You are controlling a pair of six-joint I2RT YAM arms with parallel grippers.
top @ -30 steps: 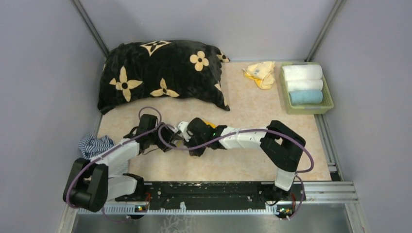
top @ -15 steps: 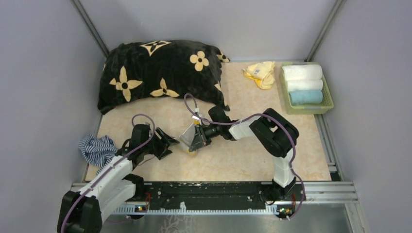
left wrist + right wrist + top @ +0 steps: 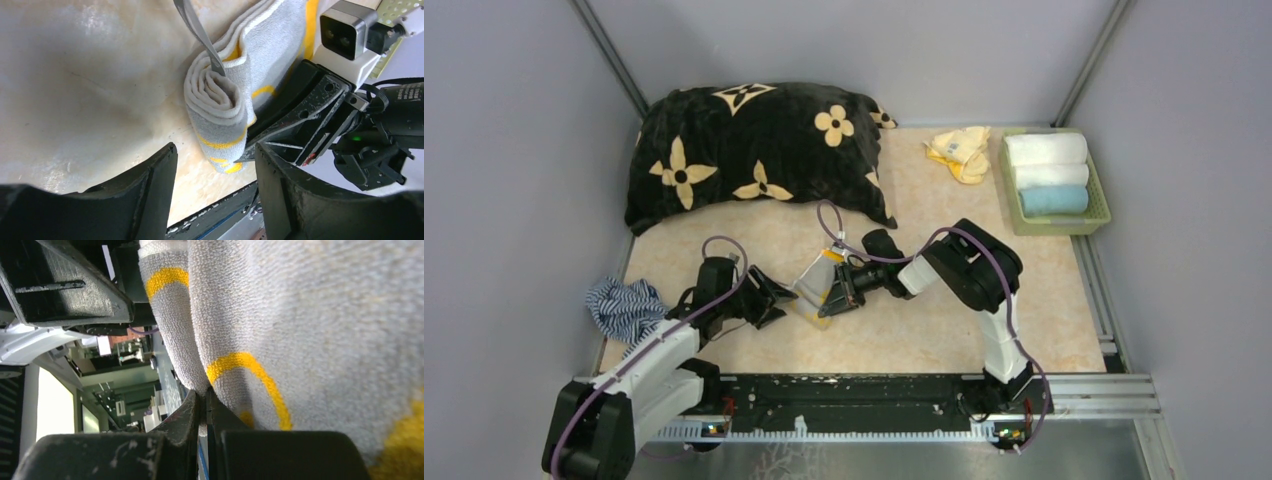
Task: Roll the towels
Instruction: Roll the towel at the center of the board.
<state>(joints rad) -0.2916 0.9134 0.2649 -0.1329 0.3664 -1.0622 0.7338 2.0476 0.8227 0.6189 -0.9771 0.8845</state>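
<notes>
The grey-and-yellow towel (image 3: 812,283) lies partly rolled at the middle of the bench (image 3: 924,340), its coiled end facing the left arm. The right jaws are pinched shut on this towel's edge, with cloth squeezed between the fingertips (image 3: 192,405). The left jaws stand open just in front of the roll, which lines up with the gap between the fingers (image 3: 150,185) without touching them. A yellow towel (image 3: 961,152) lies crumpled at the back, beside a green basket (image 3: 1059,226) holding three rolled towels (image 3: 1046,150).
</notes>
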